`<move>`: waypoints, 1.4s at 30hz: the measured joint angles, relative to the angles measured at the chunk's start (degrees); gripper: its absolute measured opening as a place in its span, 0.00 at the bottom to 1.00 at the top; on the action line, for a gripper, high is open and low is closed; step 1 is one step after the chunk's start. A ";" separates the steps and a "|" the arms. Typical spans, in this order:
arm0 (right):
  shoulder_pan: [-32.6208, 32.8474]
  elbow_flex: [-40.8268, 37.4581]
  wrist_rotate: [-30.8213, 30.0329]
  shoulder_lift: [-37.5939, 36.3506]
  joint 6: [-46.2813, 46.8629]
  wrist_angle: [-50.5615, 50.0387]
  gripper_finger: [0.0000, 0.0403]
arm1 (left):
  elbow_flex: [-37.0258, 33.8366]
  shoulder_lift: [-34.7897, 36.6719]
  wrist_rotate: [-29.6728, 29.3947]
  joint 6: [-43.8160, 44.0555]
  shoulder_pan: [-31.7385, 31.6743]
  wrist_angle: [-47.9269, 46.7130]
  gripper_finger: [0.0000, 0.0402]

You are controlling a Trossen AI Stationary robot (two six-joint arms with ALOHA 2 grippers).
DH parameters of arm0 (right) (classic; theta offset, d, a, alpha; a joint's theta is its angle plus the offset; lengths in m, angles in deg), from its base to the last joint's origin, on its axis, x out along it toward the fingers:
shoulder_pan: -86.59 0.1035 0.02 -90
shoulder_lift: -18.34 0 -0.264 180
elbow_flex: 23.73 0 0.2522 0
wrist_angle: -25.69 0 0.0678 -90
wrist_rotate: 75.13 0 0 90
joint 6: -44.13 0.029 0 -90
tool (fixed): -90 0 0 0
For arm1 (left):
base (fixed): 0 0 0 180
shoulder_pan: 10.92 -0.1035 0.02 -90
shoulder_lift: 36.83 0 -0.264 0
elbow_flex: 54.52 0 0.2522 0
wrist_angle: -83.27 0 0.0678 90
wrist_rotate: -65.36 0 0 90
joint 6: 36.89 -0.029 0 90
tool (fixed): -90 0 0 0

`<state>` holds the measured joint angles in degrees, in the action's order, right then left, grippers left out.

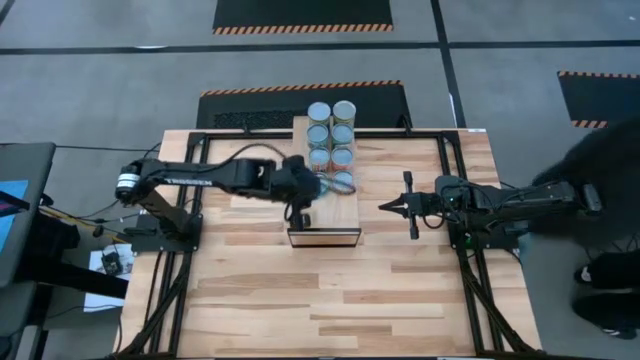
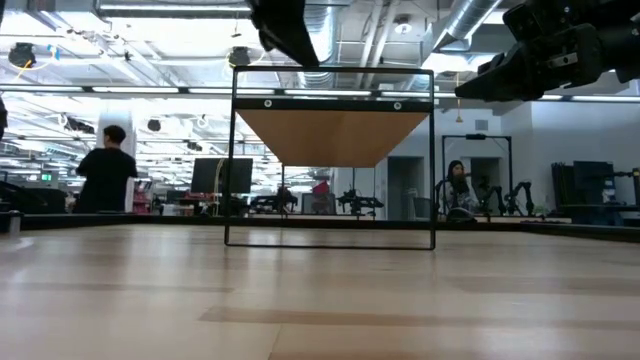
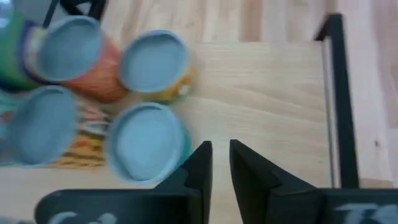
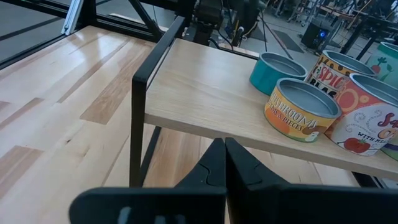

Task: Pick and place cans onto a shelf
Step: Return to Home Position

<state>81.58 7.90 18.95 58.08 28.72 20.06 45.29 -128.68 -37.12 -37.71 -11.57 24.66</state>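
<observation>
Shelf [image 1: 335, 215], centre of wooden table [image 1: 330, 290]: near end bare top. Left gripper [image 3: 220, 150] above that end, fingers a narrow gap apart, holding nothing. Right gripper [image 4: 224, 155] beside the shelf's right side, fingers pressed together. Cans [image 1: 319, 135]: two rows on the shelf's far half.
</observation>
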 joint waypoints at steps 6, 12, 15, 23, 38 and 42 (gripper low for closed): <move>0.01 0.00 0.00 -0.02 0.01 0.91 0.02 | -17.22 8.03 3.71 0.65 0.37 16.44 0.03; -0.01 0.02 0.00 -0.04 0.01 3.05 0.02 | -34.28 18.62 9.32 -1.76 -0.70 36.42 0.01; -0.11 0.02 -0.02 -0.10 -0.05 3.04 0.02 | -41.87 24.09 11.40 -2.12 -2.57 44.40 0.01; -4.28 0.02 -0.09 -0.11 0.88 3.10 0.02 | -57.20 38.57 18.62 -2.19 -8.35 54.53 0.01; -13.67 -6.83 5.83 -9.55 4.46 7.55 0.02 | -75.96 60.41 22.50 -1.39 -15.89 60.03 0.01; -16.14 -9.51 7.65 -15.77 4.01 7.17 0.02 | -79.34 66.74 22.77 -0.76 -16.87 59.72 0.01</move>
<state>65.44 -1.61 26.60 42.31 32.73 27.23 -34.05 -61.93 -14.35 -38.48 -28.45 84.38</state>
